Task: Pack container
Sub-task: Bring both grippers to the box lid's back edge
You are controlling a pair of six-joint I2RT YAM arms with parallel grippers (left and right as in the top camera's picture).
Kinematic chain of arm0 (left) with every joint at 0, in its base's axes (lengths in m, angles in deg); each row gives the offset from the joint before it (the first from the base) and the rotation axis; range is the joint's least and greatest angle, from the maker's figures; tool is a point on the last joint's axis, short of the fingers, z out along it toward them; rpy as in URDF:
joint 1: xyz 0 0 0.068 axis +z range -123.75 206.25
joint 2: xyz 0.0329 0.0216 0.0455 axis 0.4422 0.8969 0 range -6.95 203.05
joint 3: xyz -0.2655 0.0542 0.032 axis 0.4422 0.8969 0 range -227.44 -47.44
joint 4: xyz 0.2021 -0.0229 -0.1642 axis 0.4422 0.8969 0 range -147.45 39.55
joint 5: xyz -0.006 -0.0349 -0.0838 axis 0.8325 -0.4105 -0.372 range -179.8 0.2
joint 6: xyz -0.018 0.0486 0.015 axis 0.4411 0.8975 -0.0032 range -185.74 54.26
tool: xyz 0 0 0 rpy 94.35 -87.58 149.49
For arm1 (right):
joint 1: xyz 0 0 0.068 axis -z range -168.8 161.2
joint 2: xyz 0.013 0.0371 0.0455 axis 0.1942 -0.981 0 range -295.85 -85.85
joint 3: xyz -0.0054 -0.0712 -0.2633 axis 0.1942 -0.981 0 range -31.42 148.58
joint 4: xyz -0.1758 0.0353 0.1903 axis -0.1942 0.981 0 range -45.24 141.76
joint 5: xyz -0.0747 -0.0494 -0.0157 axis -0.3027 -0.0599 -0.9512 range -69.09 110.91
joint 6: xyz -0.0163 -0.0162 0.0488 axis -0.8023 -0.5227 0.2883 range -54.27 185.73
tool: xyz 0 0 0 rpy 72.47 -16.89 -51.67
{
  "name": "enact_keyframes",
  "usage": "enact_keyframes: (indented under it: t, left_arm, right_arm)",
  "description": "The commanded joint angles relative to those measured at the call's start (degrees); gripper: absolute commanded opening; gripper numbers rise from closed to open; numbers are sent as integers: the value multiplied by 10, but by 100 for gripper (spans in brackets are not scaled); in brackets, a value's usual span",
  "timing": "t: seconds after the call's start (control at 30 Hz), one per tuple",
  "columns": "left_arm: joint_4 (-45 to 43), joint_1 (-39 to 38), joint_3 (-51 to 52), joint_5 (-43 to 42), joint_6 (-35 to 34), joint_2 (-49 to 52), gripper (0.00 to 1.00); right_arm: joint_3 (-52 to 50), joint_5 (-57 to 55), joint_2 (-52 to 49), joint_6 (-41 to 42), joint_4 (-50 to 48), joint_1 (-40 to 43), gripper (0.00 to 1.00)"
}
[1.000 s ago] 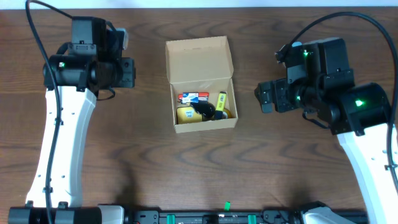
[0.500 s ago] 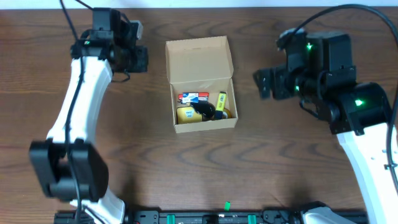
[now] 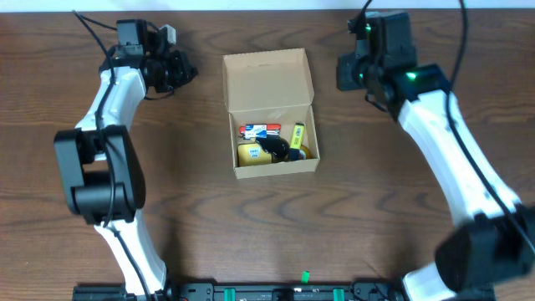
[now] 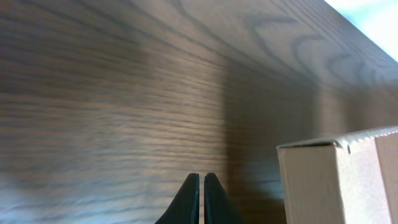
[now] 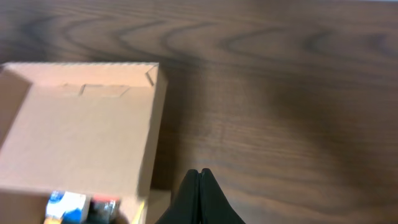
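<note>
The dark wooden tabletop (image 3: 376,217) fills the overhead frame. At its centre, slightly above the middle, the container (image 3: 269,110) is seen open, with its flap lid (image 3: 266,79) laid back flat toward the top of the frame. With the lid open, the long axis runs top to bottom and the hinge line left to right.

The left claw (image 3: 187,73) is held at the upper left and the right claw (image 3: 341,73) at the upper right. Both are level with the lid and clear of it. In both wrist views the fingers are seen pressed together on nothing.

From the left claw the lid lies to the right, and from the right claw to the left. Neither arm can be called clearly nearer.

Inside the tray, a small yellow box (image 3: 248,154), a red and blue packet (image 3: 259,131), a yellow pen-like item (image 3: 298,136) and a black item (image 3: 276,148) are packed.

Packing is judged done. Closing would require the flap to be swung over its hinge toward the bottom of the frame.
</note>
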State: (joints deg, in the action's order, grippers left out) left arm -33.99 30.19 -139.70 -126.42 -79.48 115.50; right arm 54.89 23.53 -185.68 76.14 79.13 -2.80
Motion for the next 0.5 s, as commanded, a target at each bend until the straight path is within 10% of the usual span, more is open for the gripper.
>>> enact_keyframes:
  t: [0.0,0.47]
  left_arm:
    - [9,-4,-49,-54,-26,41,5]
    - [20,-40,-88,-155,-62,102,6]
  right_arm:
    - [6,65,-53,47,-34,33,1]
    - [6,391,-250,153,-196,83,1]
